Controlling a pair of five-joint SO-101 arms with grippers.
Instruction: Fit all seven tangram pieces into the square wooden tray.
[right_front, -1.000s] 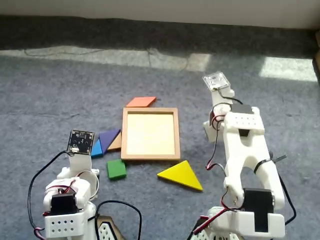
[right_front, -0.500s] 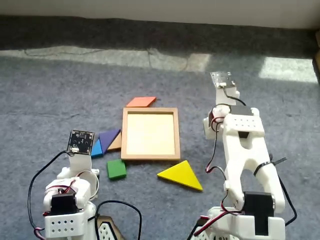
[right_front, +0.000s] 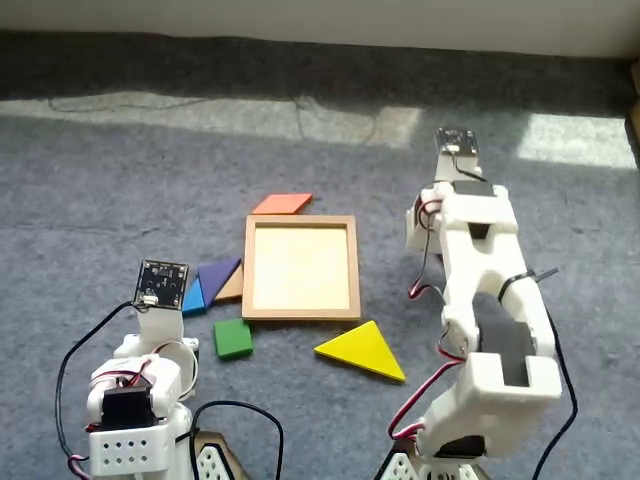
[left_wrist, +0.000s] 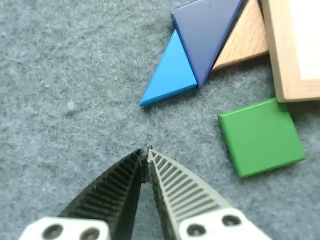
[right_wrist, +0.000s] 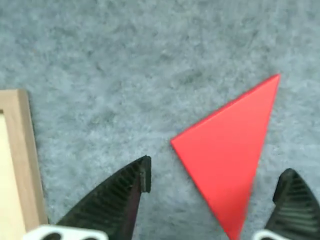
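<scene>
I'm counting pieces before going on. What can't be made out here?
Wood-coloured piece: left wrist view, between purple triangle and tray, cut by the edge; outline unclear.
Light blue triangle: high view, partly behind the left arm's camera board.
Red triangle: right wrist view, one tip cut off by the edge.

You are looking at a worktop (right_front: 100, 200) covered in rough, fuzzy cloth. The tray (right_front: 300, 313) is showing pale matt wood, the red triangle (right_wrist: 227, 150) is looking smooth, and your left tool (left_wrist: 146, 151) is showing ribbed matt plastic.
</scene>
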